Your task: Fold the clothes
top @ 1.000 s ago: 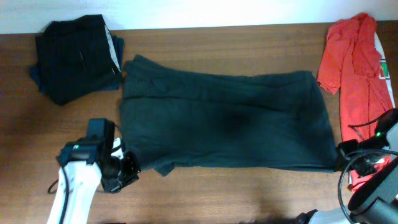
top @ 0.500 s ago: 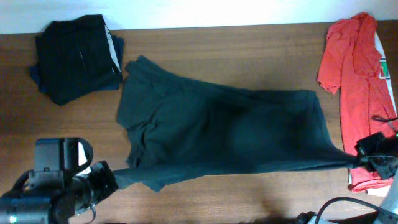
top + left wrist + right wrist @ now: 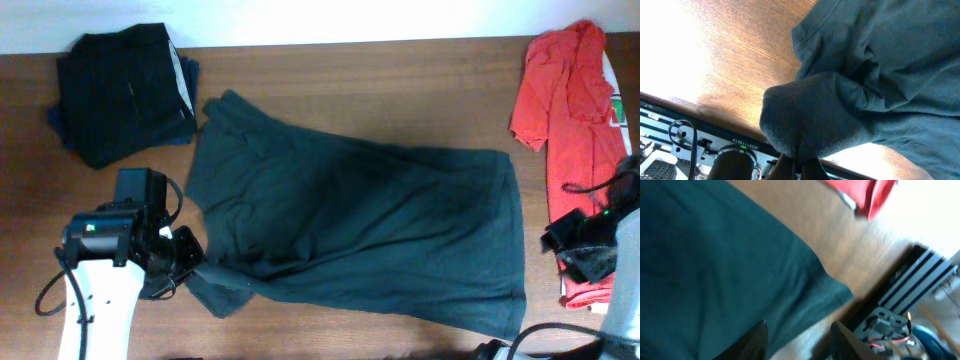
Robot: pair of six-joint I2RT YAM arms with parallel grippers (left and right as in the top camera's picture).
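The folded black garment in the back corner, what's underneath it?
A blue cloth peeks out beneath the folded black garment, which lies on the wooden table. How far the cloth extends, and anything else beneath, is covered.

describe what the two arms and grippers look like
The left arm is a white link ending in a boxy black wrist and black left gripper, with a small green light and a looping black cable. The right arm matches: white link, black right gripper with two dark fingers, thin black cables.
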